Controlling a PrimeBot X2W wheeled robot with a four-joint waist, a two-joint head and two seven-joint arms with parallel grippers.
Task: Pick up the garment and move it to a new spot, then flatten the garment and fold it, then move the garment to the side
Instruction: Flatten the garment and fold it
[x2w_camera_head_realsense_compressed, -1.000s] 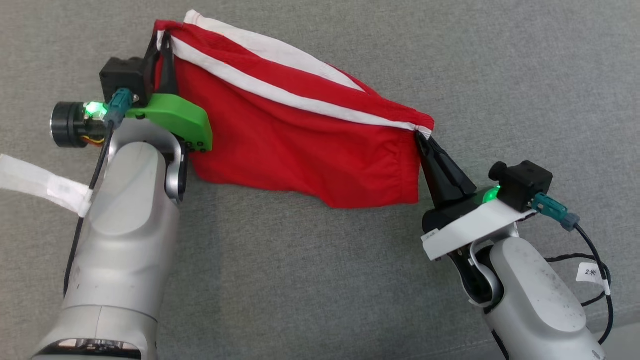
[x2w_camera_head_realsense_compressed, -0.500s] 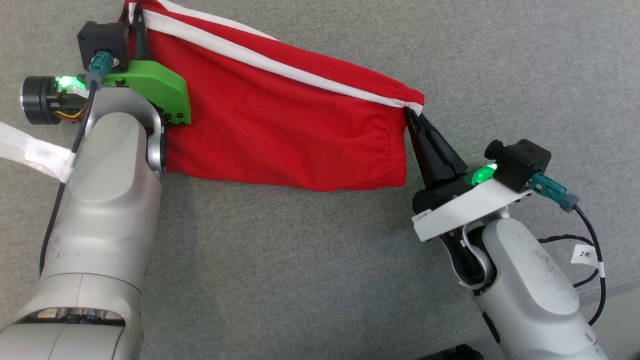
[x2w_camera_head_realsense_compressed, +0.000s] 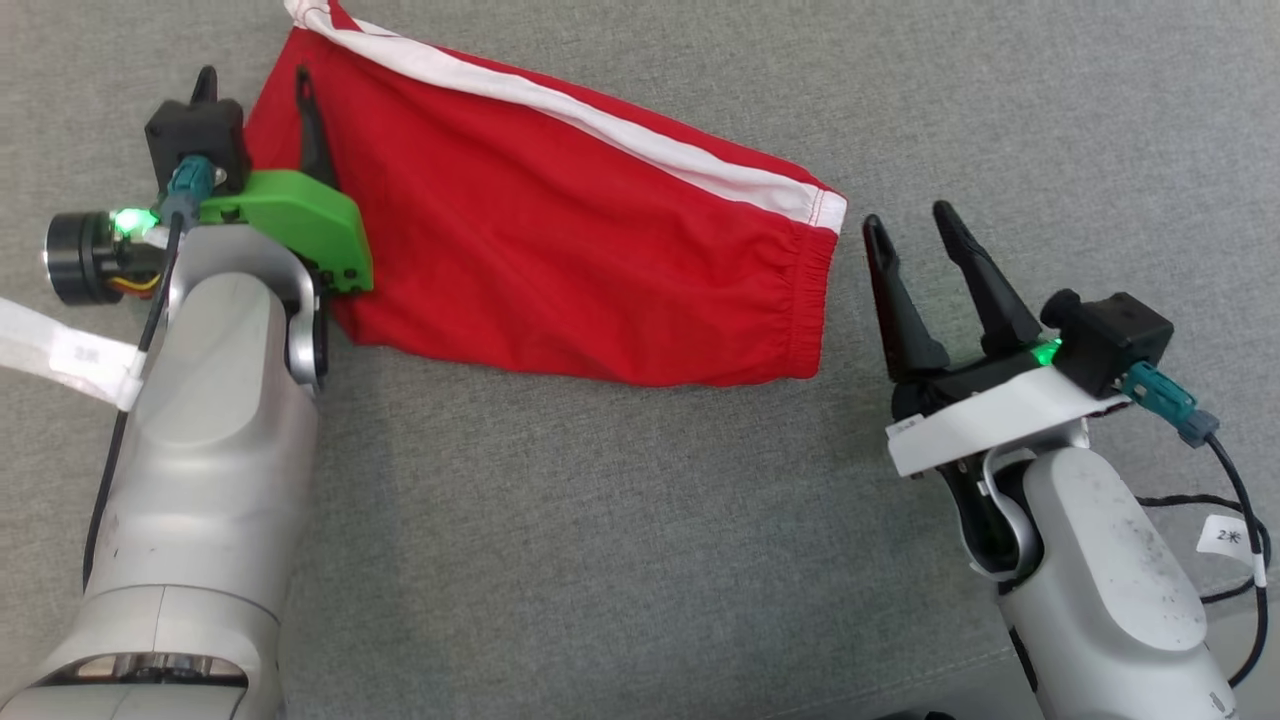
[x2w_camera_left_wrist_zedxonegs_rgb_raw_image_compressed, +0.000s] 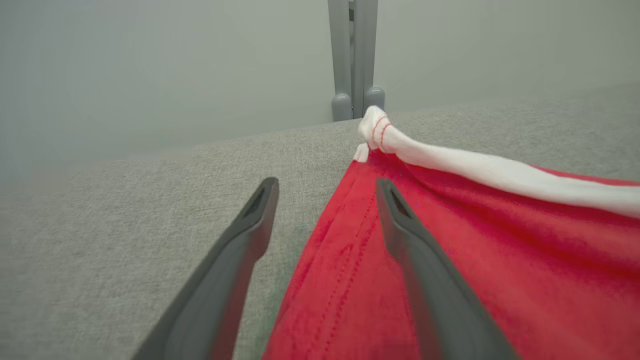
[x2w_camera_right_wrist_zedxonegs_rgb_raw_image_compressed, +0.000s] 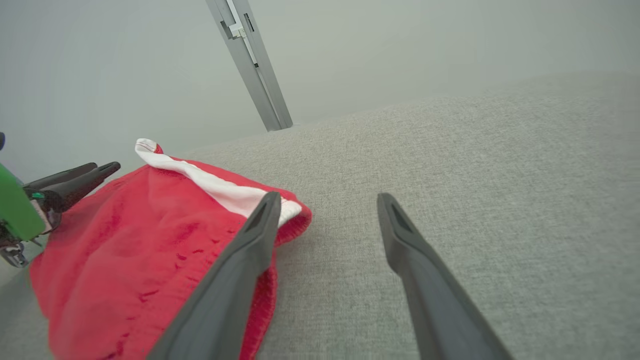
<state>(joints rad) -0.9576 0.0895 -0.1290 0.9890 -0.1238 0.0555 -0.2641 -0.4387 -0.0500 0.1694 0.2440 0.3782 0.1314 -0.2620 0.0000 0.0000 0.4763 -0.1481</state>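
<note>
The garment (x2w_camera_head_realsense_compressed: 560, 240) is a pair of red shorts with a white side stripe, lying spread on the grey fabric surface (x2w_camera_head_realsense_compressed: 640, 540). My left gripper (x2w_camera_head_realsense_compressed: 253, 80) stands open at its left end: one finger is over the red cloth and the other over bare surface, as the left wrist view shows for the gripper (x2w_camera_left_wrist_zedxonegs_rgb_raw_image_compressed: 327, 184) and the garment (x2w_camera_left_wrist_zedxonegs_rgb_raw_image_compressed: 475, 240). My right gripper (x2w_camera_head_realsense_compressed: 908, 216) is open just right of the elastic waistband, apart from it. In the right wrist view the gripper (x2w_camera_right_wrist_zedxonegs_rgb_raw_image_compressed: 328, 197) has its left finger beside the garment (x2w_camera_right_wrist_zedxonegs_rgb_raw_image_compressed: 140, 240).
A grey post (x2w_camera_left_wrist_zedxonegs_rgb_raw_image_compressed: 352, 55) rises behind the surface's far edge, also seen as the post (x2w_camera_right_wrist_zedxonegs_rgb_raw_image_compressed: 255, 70). A white label strip (x2w_camera_head_realsense_compressed: 60, 350) hangs from the left arm's cable. The left gripper (x2w_camera_right_wrist_zedxonegs_rgb_raw_image_compressed: 75, 182) shows at the garment's far end.
Both grippers have opened and let go of the garment's two upper corners. The cloth has settled onto the surface, and the right gripper has drawn back to the right.
</note>
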